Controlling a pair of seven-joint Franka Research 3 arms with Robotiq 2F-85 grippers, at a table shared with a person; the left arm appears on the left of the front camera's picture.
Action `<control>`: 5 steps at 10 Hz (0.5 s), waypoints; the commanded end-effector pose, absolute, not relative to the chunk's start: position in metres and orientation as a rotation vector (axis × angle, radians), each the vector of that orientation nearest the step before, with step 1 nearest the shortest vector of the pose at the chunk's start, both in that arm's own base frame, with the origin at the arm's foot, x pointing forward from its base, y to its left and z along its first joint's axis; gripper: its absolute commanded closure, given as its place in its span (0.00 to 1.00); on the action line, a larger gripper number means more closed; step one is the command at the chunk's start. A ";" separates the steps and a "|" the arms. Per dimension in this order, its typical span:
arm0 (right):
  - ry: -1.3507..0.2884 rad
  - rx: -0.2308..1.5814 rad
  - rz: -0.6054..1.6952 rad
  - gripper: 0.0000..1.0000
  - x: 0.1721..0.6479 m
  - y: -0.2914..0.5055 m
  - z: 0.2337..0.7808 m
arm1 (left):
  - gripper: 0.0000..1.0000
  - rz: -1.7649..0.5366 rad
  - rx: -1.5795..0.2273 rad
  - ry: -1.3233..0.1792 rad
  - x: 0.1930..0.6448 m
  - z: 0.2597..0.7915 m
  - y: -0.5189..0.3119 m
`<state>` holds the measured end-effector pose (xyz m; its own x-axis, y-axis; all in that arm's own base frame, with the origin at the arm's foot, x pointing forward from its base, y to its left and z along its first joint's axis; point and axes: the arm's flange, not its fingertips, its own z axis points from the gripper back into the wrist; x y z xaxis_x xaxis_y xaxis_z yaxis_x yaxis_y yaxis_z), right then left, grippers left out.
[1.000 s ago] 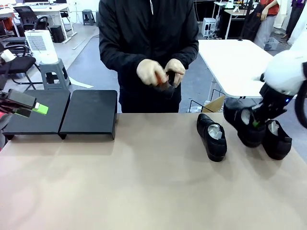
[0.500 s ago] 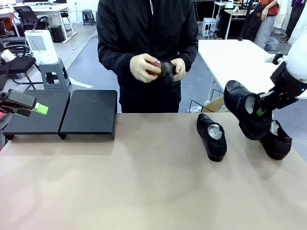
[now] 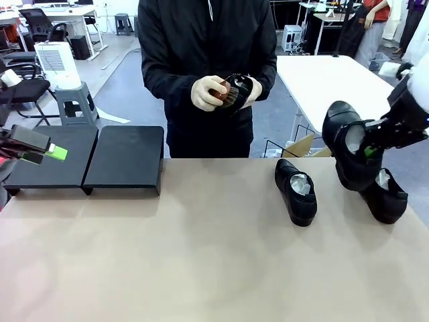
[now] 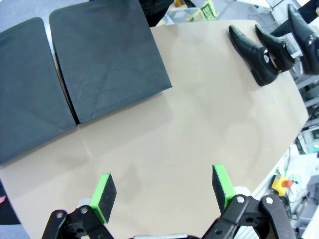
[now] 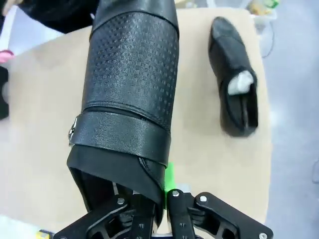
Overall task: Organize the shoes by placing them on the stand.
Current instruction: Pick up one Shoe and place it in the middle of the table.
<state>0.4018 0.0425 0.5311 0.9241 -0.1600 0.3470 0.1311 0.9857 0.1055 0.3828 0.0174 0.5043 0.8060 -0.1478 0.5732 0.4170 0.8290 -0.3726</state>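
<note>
Right gripper (image 3: 367,151) jaws pinch the collar rim of 1 glossy black leather buckle-strap shoe (image 3: 345,137), tilted steeply in the air above the desk's right edge. Left gripper (image 4: 163,191) jaws are spread wide over bare table in front of the low matte-black platform stand (image 3: 127,157), far-left corner. Risk: with that thin rim grip, the shoe could pivot or slip on the long carry, or clip the second shoe (image 3: 387,194) lying right under it.
</note>
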 end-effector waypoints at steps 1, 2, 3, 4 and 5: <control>-0.328 0.056 -0.140 1.00 0.345 0.078 0.536 | 0.00 -0.330 -0.532 -0.569 0.383 0.504 0.018; -0.316 0.086 -0.049 1.00 0.333 0.105 0.528 | 0.00 -0.330 -0.532 -0.569 0.383 0.504 0.018; -0.318 0.108 0.006 1.00 0.325 0.134 0.521 | 0.00 -0.330 -0.532 -0.569 0.383 0.504 0.018; -0.307 0.152 -0.006 1.00 0.320 0.168 0.511 | 0.00 -0.330 -0.532 -0.569 0.383 0.504 0.018; -0.269 0.181 0.019 1.00 0.318 0.194 0.500 | 0.00 -0.330 -0.532 -0.569 0.383 0.504 0.018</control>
